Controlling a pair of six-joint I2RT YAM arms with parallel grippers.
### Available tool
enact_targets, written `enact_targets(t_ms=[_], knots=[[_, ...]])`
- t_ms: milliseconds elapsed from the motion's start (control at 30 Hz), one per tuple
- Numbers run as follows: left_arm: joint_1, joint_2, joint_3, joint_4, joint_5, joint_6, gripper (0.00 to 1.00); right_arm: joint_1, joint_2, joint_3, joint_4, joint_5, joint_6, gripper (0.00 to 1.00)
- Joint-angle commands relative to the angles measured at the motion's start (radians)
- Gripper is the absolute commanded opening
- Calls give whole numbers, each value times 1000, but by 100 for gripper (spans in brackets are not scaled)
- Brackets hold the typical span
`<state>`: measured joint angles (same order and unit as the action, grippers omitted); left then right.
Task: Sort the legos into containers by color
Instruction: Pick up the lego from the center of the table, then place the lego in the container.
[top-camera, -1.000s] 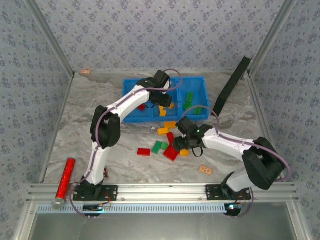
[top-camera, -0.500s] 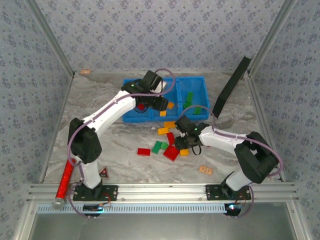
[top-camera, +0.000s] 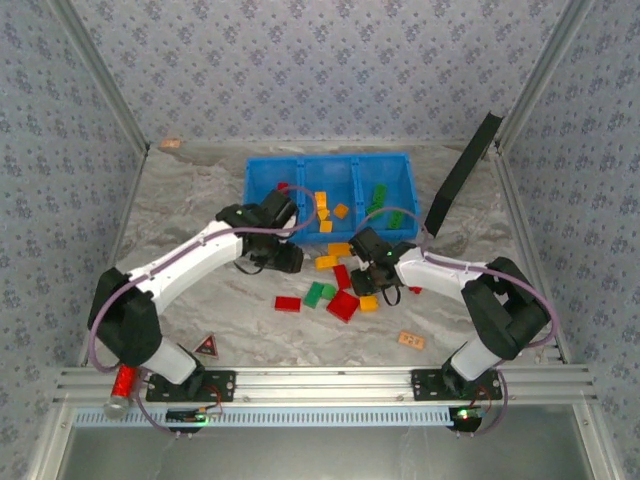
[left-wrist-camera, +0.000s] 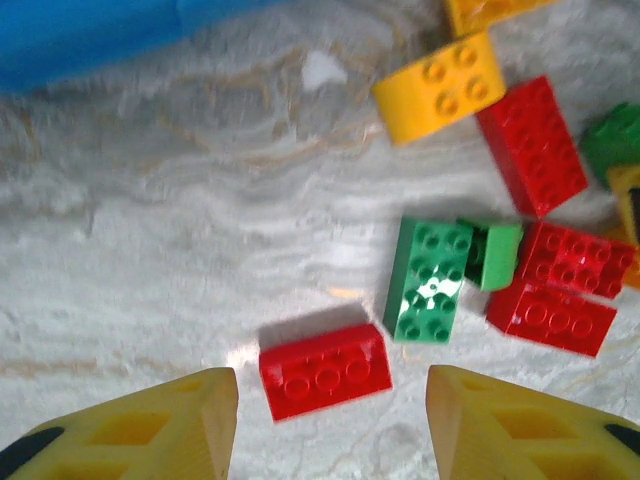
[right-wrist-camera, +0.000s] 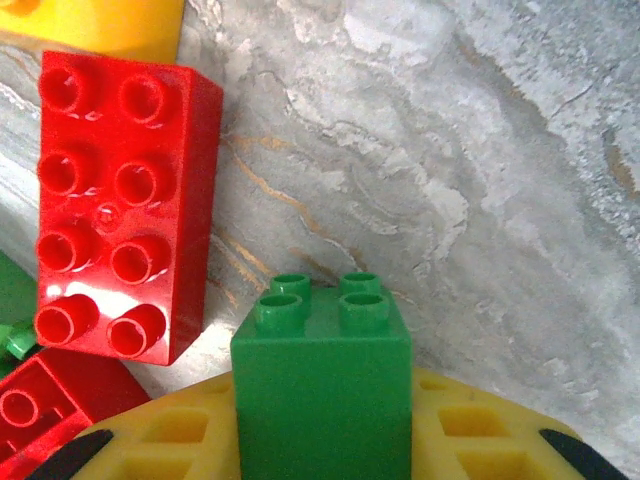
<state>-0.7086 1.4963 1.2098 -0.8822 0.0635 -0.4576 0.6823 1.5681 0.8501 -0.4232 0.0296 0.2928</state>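
Note:
Loose legos lie in a cluster in front of the blue tray (top-camera: 400, 160), whose three containers hold a red brick (top-camera: 283, 187), orange ones (top-camera: 322, 205) and green ones (top-camera: 378, 197). My left gripper (top-camera: 288, 262) hovers open just before the tray. In the left wrist view a red oblong brick (left-wrist-camera: 325, 370) lies on the table between and beyond its yellow fingers (left-wrist-camera: 215, 410), untouched. Past it lie a green oblong brick (left-wrist-camera: 430, 280), more red bricks (left-wrist-camera: 530, 145) and a yellow one (left-wrist-camera: 440, 85). My right gripper (top-camera: 375, 280) is shut on a green square brick (right-wrist-camera: 322, 380), beside a red oblong brick (right-wrist-camera: 125, 205).
A black strip (top-camera: 462, 172) leans at the back right. A tan block (top-camera: 411, 340) lies near the right arm's base, a shiny red cylinder (top-camera: 122, 380) at the near left by the left arm's elbow. A small red triangle (top-camera: 207, 347) sits near the left base.
My left arm has swung back from over the tray to the table in front of it. My right gripper has closed on the green square brick.

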Motion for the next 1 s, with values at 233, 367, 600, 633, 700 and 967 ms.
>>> enact_targets(t_ms=[233, 367, 600, 633, 700, 967], knots=[[-25, -207, -253, 57, -18, -506, 59, -30, -111, 157, -173, 51, -70, 28], [-33, -280, -292, 45, -52, -682, 61, -51, -176, 226, -234, 81, -106, 28], [-60, -383, -383, 143, -84, -940, 68, -178, -178, 328, -186, 77, -156, 28], [-75, -402, -416, 188, -97, -995, 71, -204, -164, 333, -152, 70, -155, 28], [-95, -418, -469, 285, -104, -1082, 73, -241, -126, 380, -106, 62, -146, 28], [-155, -323, -412, 215, -134, -1227, 77, -323, 118, 550, -16, 48, -160, 28]])
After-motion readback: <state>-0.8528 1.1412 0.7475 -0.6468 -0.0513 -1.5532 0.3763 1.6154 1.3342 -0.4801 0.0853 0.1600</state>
